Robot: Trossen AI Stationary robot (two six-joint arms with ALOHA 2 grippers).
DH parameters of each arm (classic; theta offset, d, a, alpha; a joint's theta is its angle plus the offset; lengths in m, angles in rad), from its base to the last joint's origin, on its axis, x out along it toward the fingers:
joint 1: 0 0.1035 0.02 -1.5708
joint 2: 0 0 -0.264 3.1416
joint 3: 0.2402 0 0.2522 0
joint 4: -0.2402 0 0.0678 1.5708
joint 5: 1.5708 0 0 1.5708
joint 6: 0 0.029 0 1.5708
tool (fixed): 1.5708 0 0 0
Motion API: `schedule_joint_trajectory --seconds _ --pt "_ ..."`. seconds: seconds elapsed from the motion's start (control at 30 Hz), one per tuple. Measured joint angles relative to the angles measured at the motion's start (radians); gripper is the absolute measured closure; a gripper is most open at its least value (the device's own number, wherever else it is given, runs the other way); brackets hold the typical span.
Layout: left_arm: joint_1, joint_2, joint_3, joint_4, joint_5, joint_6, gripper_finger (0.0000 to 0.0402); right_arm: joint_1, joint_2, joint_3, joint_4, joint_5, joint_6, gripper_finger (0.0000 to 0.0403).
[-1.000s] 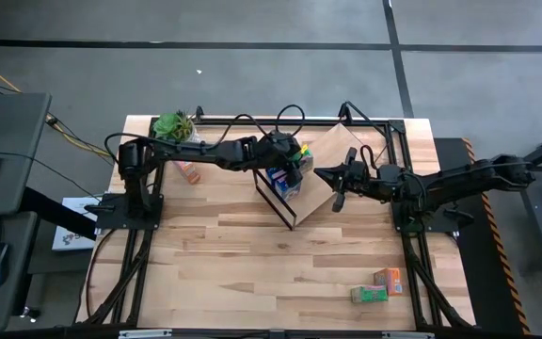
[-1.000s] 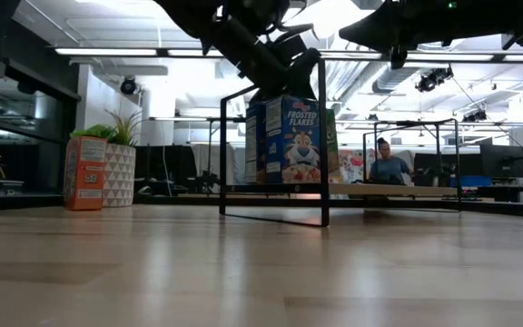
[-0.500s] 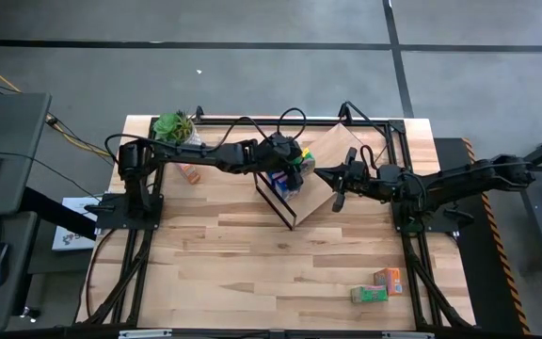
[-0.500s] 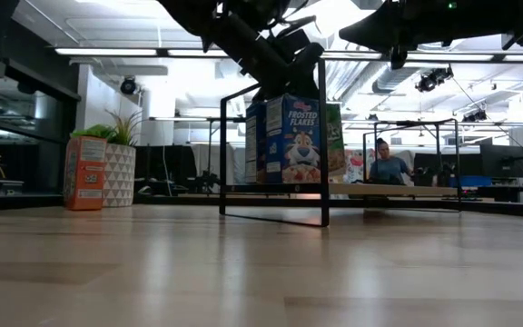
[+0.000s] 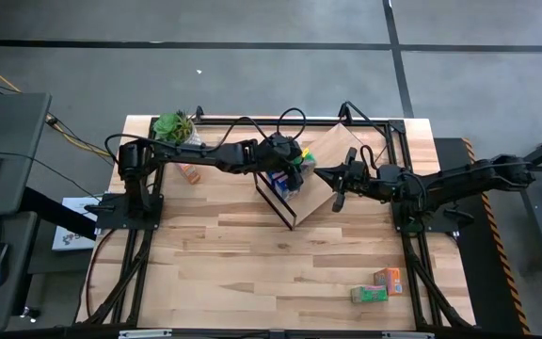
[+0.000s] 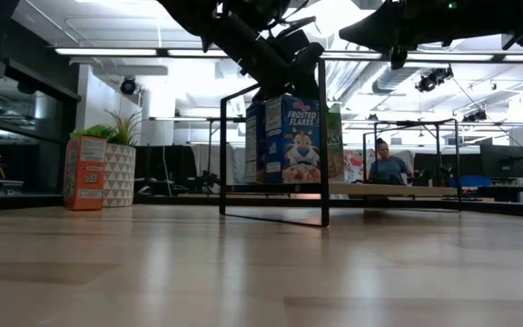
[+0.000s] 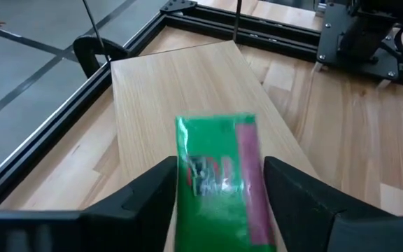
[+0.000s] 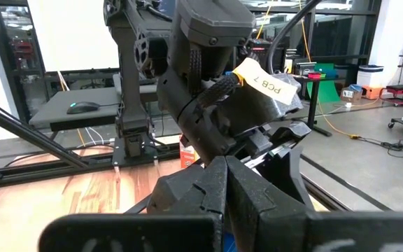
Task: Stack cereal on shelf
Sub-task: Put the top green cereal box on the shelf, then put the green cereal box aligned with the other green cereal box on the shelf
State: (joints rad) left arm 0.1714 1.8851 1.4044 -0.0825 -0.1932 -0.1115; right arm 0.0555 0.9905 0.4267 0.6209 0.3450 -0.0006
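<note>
Green cardboard fills the lower middle of our left wrist view: a green box (image 7: 219,178) sits between the left gripper's (image 7: 219,192) fingers (image 7: 149,192), which stand slightly apart from its sides, so we read the jaws as parted around it, not clamped. Seen from above, that gripper (image 5: 293,162) hovers over the shelf (image 5: 323,179), which stands near the table's (image 5: 252,264) centre, toward twelve o'clock. At table height we see a blue box (image 6: 291,139) upright on the shelf's lower board, with the green one (image 6: 334,141) just behind it at its three o'clock edge. Our right gripper (image 5: 320,173) is closed on nothing, above the shelf at three o'clock of the left one. Two more boxes, green (image 5: 369,295) and orange (image 5: 389,279), lie at the table's five o'clock corner. Another orange box (image 6: 85,173) stands beside a plant (image 6: 119,159) at eleven o'clock.
</note>
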Motion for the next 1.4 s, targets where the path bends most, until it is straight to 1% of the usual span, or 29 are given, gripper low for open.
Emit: schedule_joint_trajectory --seconds 0.23,0.37,0.47,0.6,0.7,0.77,0.83,0.9,1.0,1.07,1.17,1.3,1.4 --pt "-0.002 0.0 0.0 0.005 0.0 0.0 0.0165 0.0 0.0 0.0 0.0 0.0 0.0 0.0402" --pt "-0.002 -0.006 0.0 0.0 0.0 0.005 0.0157 0.0 0.0 0.0 0.0 0.0 0.0 0.0402" --pt "0.004 -0.04 -0.001 -0.013 0.0 0.017 0.0154 0.0 0.0 0.0 -0.004 0.0 0.0 0.0402" --pt "0.018 -0.132 -0.001 -0.091 -0.004 0.064 0.0153 0.0 0.0 0.0 -0.004 0.0 0.0 0.0402" --pt "0.021 -0.224 0.001 -0.208 -0.056 0.104 0.0153 0.0 0.0 0.0 -0.007 0.0 0.0 0.0402" --pt "0.024 -0.287 0.0 -0.316 -0.101 0.101 0.0153 0.0 0.0 0.0 -0.011 0.0 0.0 0.0402" --pt "0.023 -0.356 -0.036 -0.345 -0.116 0.079 0.0153 0.0 0.0 0.0 -0.013 0.0 0.0 0.0402" --pt "0.011 -0.445 -0.119 -0.334 -0.124 0.048 0.0153 0.0 0.0 0.0 -0.017 0.0 0.0 0.0402" --pt "-0.035 -0.608 -0.306 -0.208 -0.17 0.004 0.0153 0.0 0.0 0.0 -0.019 0.0 0.0 0.0402" --pt "-0.079 -0.721 -0.461 -0.061 -0.198 -0.007 0.0153 0.0 0.0 0.0 -0.019 0.0 0.001 0.0402" --pt "-0.153 -0.865 -0.691 0.187 -0.203 -0.008 0.0153 0.0 0.0 0.0 -0.019 0.0 0.001 0.0402" --pt "-0.237 -0.99 -0.938 0.524 -0.202 0.02 0.0153 0.0 0.0 0.0 -0.012 0.0 0.003 0.0402" --pt "-0.271 -1.034 -1.054 0.732 -0.204 0.045 0.0153 0.0 0.0 0.0 0.026 0.0 0.002 0.0402"
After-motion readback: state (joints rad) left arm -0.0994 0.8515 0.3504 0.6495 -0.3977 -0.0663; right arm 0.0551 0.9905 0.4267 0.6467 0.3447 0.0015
